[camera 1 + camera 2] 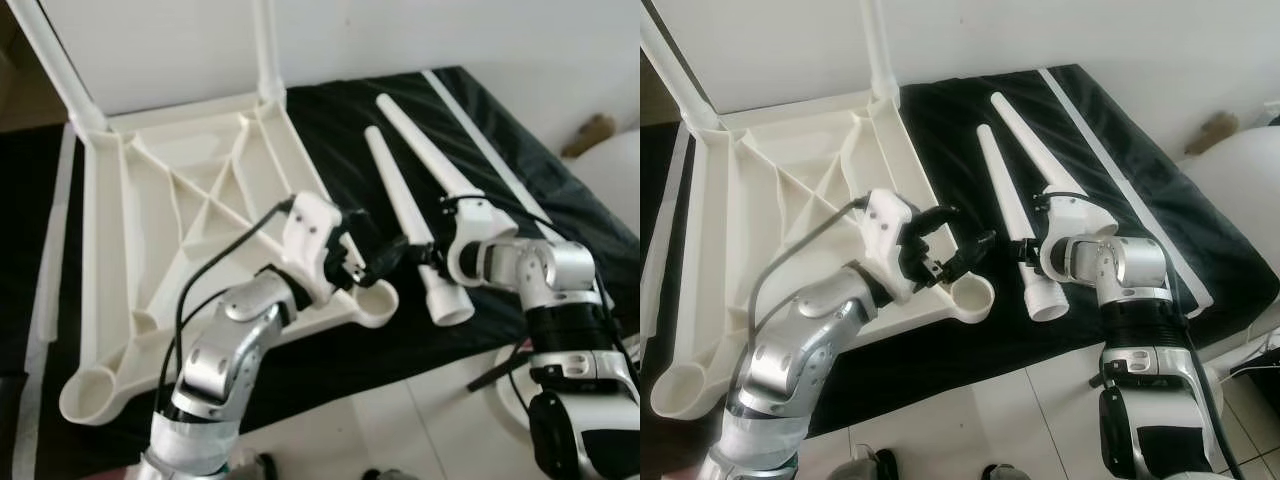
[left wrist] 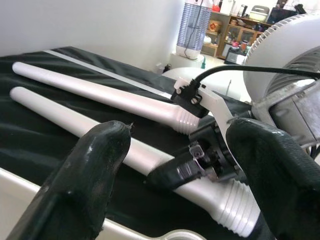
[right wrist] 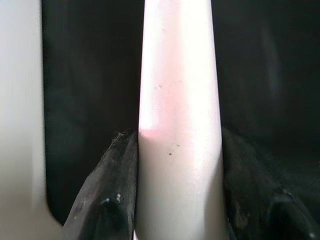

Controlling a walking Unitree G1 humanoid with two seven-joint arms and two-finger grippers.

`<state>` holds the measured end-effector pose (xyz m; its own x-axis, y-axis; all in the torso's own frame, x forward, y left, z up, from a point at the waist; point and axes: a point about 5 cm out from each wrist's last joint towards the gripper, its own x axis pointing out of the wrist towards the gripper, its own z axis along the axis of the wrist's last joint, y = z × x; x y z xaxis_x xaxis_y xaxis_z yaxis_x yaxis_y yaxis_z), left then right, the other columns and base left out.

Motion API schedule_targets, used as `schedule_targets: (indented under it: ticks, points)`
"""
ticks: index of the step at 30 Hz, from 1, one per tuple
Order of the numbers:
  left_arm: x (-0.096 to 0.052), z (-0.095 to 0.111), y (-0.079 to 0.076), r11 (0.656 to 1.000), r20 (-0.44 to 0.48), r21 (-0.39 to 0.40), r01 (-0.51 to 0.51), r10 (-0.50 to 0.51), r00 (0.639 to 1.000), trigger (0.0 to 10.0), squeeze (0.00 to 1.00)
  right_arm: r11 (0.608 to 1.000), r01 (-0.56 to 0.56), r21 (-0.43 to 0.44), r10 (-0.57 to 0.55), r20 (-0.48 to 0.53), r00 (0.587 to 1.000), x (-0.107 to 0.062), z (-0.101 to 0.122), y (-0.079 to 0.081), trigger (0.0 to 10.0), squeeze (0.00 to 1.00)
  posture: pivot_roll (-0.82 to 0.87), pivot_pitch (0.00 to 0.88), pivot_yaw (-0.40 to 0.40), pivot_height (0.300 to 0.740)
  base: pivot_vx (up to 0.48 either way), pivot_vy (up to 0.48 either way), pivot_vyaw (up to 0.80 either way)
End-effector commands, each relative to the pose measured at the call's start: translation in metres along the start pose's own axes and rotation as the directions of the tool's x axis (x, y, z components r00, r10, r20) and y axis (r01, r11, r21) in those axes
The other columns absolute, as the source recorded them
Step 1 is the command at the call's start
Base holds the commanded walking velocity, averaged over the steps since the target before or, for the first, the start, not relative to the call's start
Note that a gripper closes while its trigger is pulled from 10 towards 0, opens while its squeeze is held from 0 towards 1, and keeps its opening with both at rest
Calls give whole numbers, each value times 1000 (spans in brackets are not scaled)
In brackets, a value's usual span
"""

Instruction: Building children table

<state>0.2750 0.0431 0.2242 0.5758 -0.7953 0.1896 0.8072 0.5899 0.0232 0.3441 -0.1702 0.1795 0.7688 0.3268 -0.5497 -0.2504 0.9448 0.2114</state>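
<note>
1. Tabletop [image 1: 190, 200]: white plastic, lying underside up on a black sheet [image 1: 330, 120], ribs showing. This way up, its corner sockets face the ceiling, ready to take legs.
2. Fitted legs: two already stand in the far corners, one at the far left [image 1: 45, 50], one at the far right [image 1: 266, 50].
3. Near sockets: one at the near left corner [image 1: 95, 388], one beside the claws [image 1: 971, 296]; both look unfilled.
4. Loose legs: two tapered white legs lie side by side on the sheet, the nearer leg [image 1: 1002, 200] and the farther leg [image 1: 1032, 140], thick ends toward the robot.
5. Right claw [image 1: 1028, 247]: closed around the nearer leg close to its ribbed thick end, fingers [image 3: 107, 200] pressed to both sides, probably so that end can be steered into a socket.
6. Left claw [image 1: 962, 248]: fingers [image 2: 95, 165] spread wide, holding nothing, poised over the near socket and pointed at the gripped leg, seemingly to receive or steady it.
</note>
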Motion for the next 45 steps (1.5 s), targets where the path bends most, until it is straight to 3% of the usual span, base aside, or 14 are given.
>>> schedule_targets:
  ticks: [1,2,3,5,6,7,11,16,18,21,23,35,43,45]
  points:
    - [1,-2,7,997,-12,-27,-78,78,997,10000,0,1000,-19,4,19,-27,999,2,-10,2,0,0,-23,144,-21,740,0,0,0]
    - [1,-2,7,997,-12,-27,-78,78,997,10000,0,1000,-19,4,19,-27,999,2,-10,2,0,0,-23,144,-21,740,0,0,0]
    - [2,-2,9,996,-20,-43,-84,83,996,10000,0,1000,-14,4,14,13,1000,-1,-6,2,4941,0,-22,137,-24,740,0,0,0]
    - [3,-2,10,995,-27,-55,-88,86,996,10000,0,1000,-11,6,11,40,999,-3,-4,2,4941,0,-22,137,-24,740,0,0,0]
    - [4,-2,12,992,-38,-77,-96,93,995,10000,0,999,-30,12,29,92,995,-7,0,3,10000,0,-22,131,-25,740,0,0,0]
    - [7,-2,16,987,-60,-114,-114,108,992,10000,0,999,-42,7,40,196,980,-15,4,5,10000,0,-22,127,-24,740,0,0,0]
    - [10,-3,21,981,-86,-155,-118,106,991,10000,0,999,-28,-20,33,361,932,-28,7,9,10000,0,-30,120,-21,740,0,0,0]
    - [13,-6,28,982,-137,-136,-128,110,984,10000,0,1000,-6,-17,13,449,893,-36,8,12,10000,0,-38,110,-14,740,0,0,0]
    - [17,-11,39,982,-194,-90,-168,149,970,10000,0,999,0,-36,19,524,851,-44,12,17,10000,0,-44,106,-9,740,0,0,0]
    - [20,-12,44,978,-212,-81,-190,170,962,10000,0,999,-19,-50,44,569,821,-49,15,20,10000,0,-48,99,-6,740,0,0,0]
    - [29,-10,55,967,-220,-106,-233,206,953,10000,0,995,-49,-88,94,637,765,-56,17,29,10000,0,-54,91,2,740,0,0,0]
    - [38,-5,94,913,-271,-119,-391,349,897,10000,0,958,-240,-158,283,661,695,-63,8,52,10000,0,-64,75,15,740,0,0,0]
    - [52,16,98,924,-197,-184,-336,300,933,10000,0,937,-298,-180,343,624,702,-55,-8,63,10000,0,-70,71,27,740,0,0,0]
    - [65,32,83,958,-157,-185,-220,192,969,10000,0,939,-301,-166,340,579,741,-47,-18,65,10000,0,-72,72,33,740,0,0,0]
